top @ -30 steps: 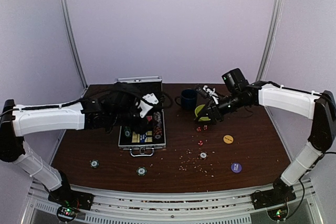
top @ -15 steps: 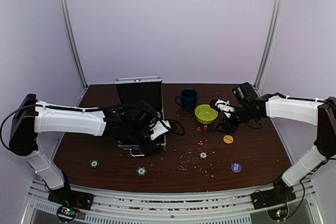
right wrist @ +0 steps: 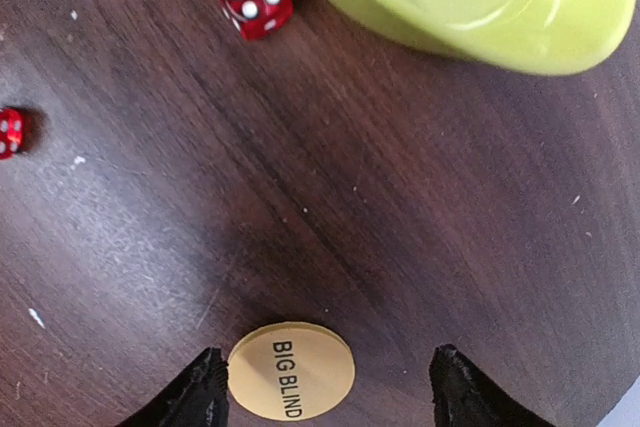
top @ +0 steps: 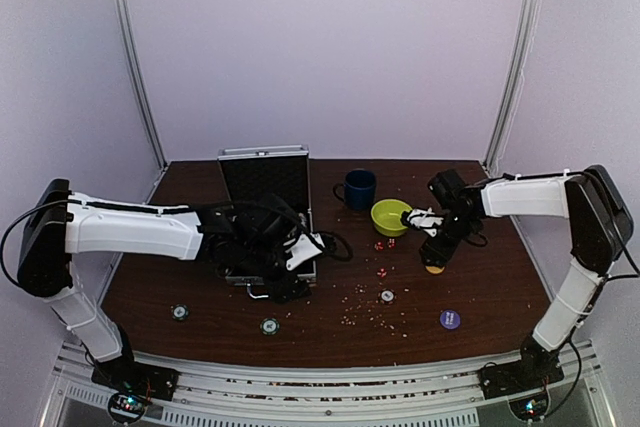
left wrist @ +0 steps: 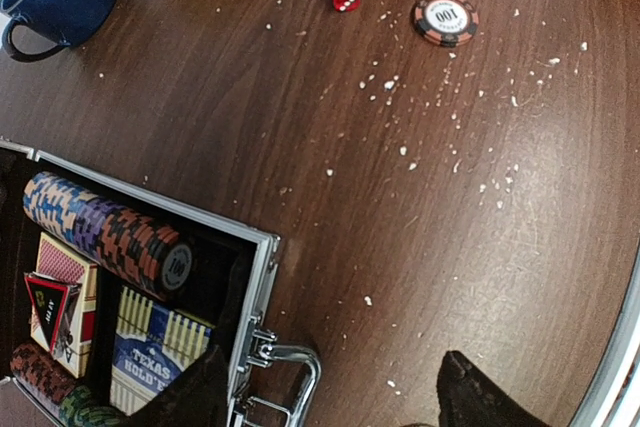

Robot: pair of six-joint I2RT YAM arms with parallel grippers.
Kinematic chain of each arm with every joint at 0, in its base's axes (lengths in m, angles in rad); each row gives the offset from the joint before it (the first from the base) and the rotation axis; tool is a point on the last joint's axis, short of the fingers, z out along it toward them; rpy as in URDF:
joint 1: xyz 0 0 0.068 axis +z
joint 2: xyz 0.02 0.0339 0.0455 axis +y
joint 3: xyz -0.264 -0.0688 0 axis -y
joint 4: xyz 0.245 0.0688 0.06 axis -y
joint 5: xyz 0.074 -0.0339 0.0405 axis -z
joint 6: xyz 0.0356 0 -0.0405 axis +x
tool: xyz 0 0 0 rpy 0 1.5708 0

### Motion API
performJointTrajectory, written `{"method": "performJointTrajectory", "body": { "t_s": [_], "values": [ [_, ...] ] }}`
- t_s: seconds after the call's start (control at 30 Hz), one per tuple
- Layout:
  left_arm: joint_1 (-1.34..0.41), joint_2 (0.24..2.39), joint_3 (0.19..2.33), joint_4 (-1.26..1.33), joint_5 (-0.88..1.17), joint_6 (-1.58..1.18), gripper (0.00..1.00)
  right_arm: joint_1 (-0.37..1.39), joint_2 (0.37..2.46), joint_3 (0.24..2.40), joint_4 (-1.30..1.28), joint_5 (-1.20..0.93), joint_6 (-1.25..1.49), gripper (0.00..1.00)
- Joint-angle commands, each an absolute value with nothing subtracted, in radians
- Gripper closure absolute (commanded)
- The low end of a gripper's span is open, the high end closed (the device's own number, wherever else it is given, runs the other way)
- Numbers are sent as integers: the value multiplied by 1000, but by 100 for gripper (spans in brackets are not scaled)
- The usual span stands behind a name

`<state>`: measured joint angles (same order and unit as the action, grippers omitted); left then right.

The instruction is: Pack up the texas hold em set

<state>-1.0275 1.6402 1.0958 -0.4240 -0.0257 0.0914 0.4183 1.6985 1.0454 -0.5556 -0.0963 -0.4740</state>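
Observation:
The silver briefcase lies open with its lid upright. In the left wrist view it holds a row of chips, a red card box, a blue card box and a red triangle. My left gripper is open over the case's front corner, with the handle between its fingers. My right gripper is open and low over the yellow "BIG BLIND" disc, which lies by the left finger. Red dice lie nearby.
The yellow-green bowl and the dark blue mug stand just behind the right gripper. Loose chips lie at the front, with a purple disc at the right. Pale crumbs are scattered mid-table.
My right gripper has left the bowl and come down over the yellow disc, its jaws wider. My left gripper moved from above the case's inside to its front right corner.

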Motion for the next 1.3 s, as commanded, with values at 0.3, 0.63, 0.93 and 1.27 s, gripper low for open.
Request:
{"method": "performJointTrajectory", "body": {
  "t_s": [0.3, 0.63, 0.93, 1.27],
  "values": [
    [-1032, 1664, 1075, -418, -53, 67, 27, 414, 1777, 1090, -673, -24, -485, 31],
    [-1033, 1667, 1068, -411, -67, 69, 27, 414, 1812, 1118, -758, -97, -492, 33],
    [-1032, 1667, 1065, -411, -75, 67, 27, 413, 1869, 1145, -773, -120, -493, 33],
    [-1033, 1668, 1060, -404, -87, 67, 27, 413, 1912, 1137, -792, -164, -500, 42]
  ]
}}
